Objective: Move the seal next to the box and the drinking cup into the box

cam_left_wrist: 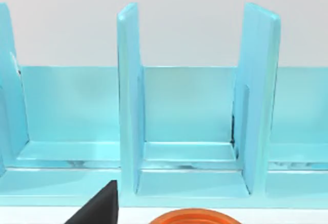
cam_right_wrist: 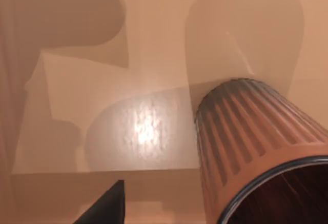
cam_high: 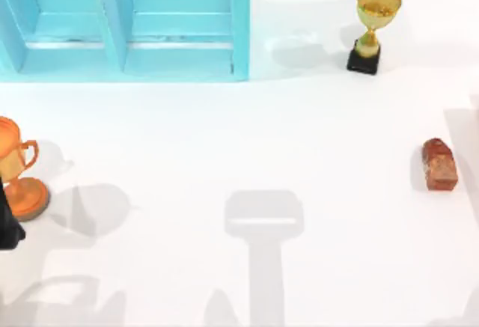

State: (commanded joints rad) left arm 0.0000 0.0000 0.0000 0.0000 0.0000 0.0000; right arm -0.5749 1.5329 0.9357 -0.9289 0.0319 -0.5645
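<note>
Left gripper [cam_high: 9, 226] sits at the far left edge of the table, seen in the top view as a dark shape low on that side. One dark fingertip [cam_left_wrist: 100, 208] pokes into the left wrist view. Right wrist view shows one dark fingertip [cam_right_wrist: 105, 206] too; finger spread unreadable on both
</note>
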